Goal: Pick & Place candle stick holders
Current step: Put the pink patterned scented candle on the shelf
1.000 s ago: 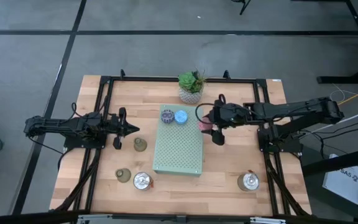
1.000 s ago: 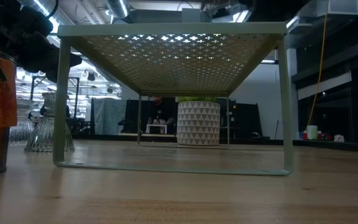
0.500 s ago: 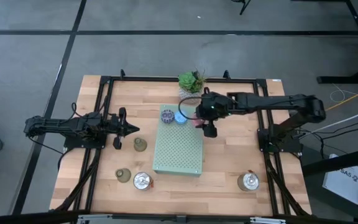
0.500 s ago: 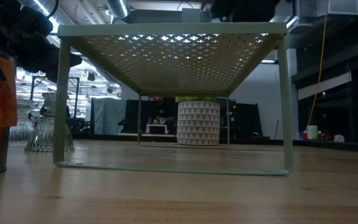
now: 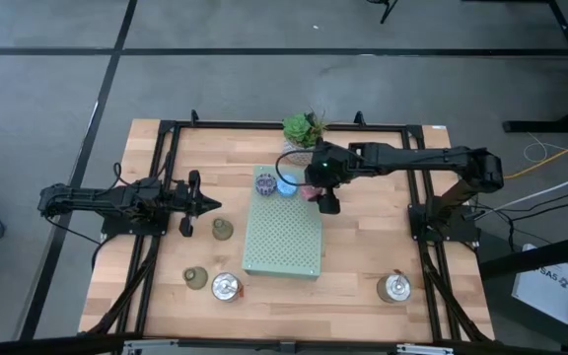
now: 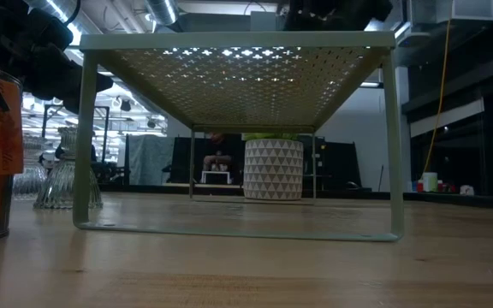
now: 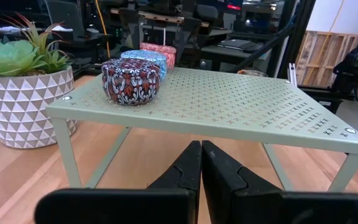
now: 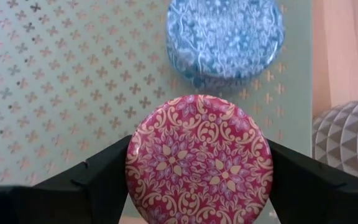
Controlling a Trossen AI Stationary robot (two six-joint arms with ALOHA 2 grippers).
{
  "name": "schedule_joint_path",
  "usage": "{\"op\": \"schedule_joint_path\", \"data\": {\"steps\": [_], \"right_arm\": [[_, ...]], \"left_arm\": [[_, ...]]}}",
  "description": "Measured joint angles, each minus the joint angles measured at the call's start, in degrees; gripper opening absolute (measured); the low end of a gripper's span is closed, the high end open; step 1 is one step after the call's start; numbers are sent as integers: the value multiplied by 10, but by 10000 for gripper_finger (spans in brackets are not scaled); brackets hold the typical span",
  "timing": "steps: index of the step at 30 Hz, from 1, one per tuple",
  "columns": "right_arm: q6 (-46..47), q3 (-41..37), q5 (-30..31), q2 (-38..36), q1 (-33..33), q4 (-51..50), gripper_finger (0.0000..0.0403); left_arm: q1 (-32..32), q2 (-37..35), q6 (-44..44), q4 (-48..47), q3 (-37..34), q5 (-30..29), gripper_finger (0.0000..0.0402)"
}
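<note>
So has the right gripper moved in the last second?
Yes. In the high view the right gripper, holding the pink holder, went left from the bare table to the shelf edge, near the blue holder.

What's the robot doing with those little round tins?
The right gripper holds a pink holder over the back of the green rack, beside the blue holder and purple holder already on it. The left gripper waits shut at the table's left. Two olive and two silver holders remain on the table.
</note>
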Motion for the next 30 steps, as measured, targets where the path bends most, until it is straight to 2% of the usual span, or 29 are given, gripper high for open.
{"op": "schedule_joint_path", "data": {"steps": [13,17,22,26,30], "right_arm": [[-1,0,-15,6,-9,16,325],[9,0,-4,6,-10,13,346],[16,0,-3,3,-10,10,391],[23,2,-2,3,-10,1,396],[66,27,28,3,-8,-48,399]], "left_arm": [[0,0,0,0,0,0,6],[0,0,0,0,0,0,6],[0,0,0,0,0,0,6],[0,0,0,0,0,0,6],[0,0,0,0,0,0,6]]}}
